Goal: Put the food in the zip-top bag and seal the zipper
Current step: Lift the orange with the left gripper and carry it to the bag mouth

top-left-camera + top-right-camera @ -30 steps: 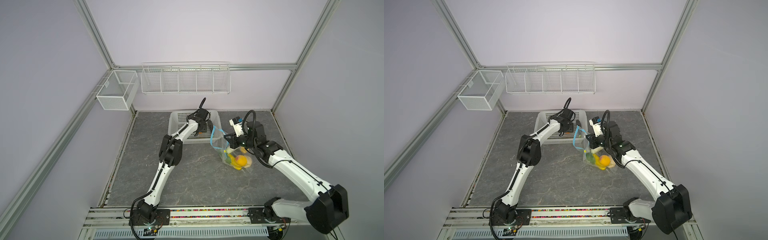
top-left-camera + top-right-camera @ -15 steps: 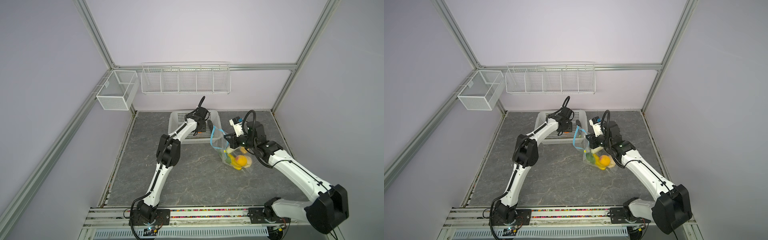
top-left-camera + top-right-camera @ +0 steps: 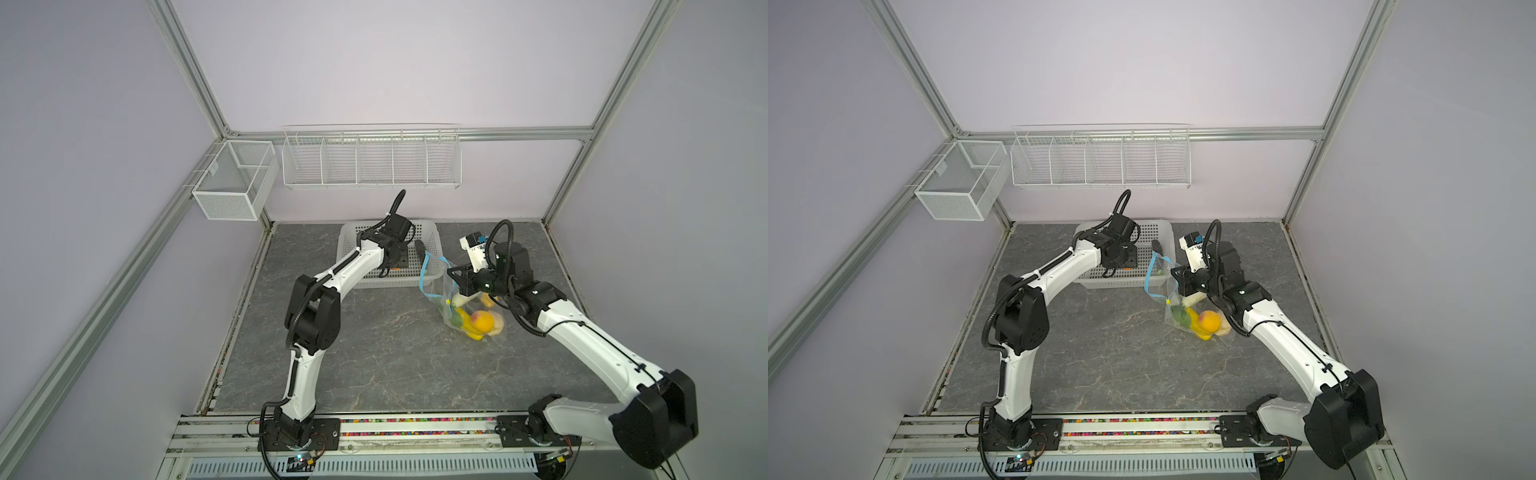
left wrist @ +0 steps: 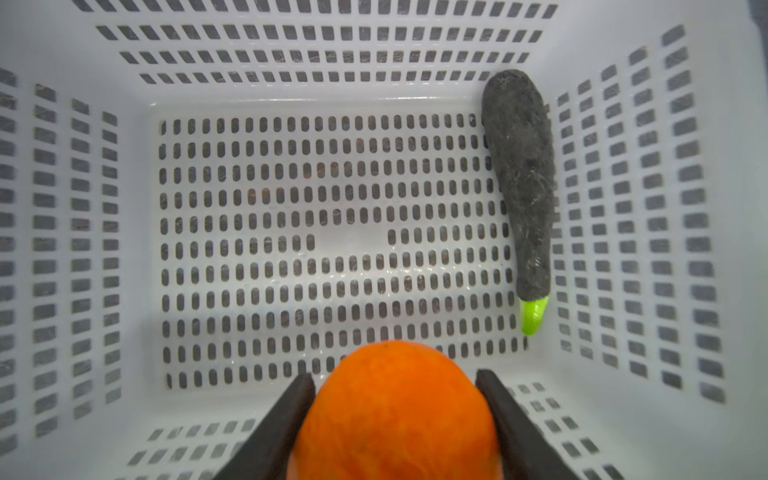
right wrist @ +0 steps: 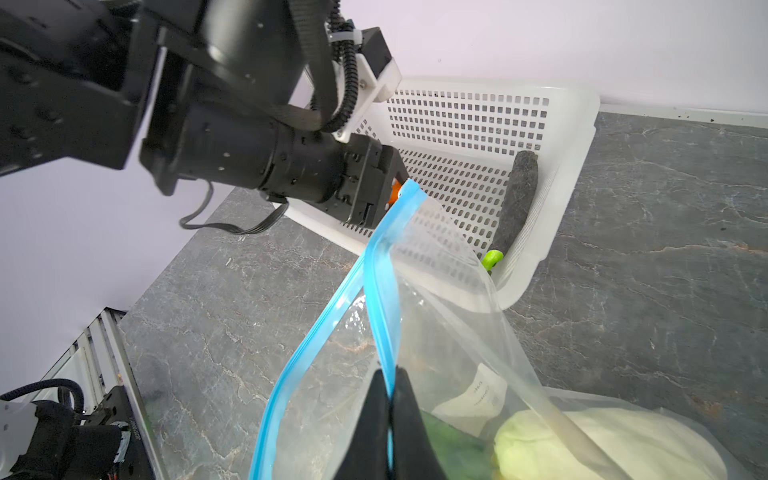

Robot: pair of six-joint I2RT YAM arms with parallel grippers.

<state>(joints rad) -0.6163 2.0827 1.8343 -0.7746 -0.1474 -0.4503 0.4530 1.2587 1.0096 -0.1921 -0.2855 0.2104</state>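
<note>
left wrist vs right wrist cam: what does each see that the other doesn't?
Left wrist only: the left tool's fingers against both sides of the orange piece, and the white basket's whole floor.
Right wrist only: the right tool shut on the blue zipper of the zip-top bag, a green piece and a pale piece inside it, the grey table.
Both: the basket and the dark piece with a green stem along its wall; the right wrist catches only a sliver of orange.

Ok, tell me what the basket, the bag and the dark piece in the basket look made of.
Basket: rigid white plastic, glossy, moulded slots.
Zip-top bag: thin clear plastic film, crinkled, see-through.
Dark piece: probably felt or wool, matte and fuzzy with stray fibres; its green tip looks smoother.
</note>
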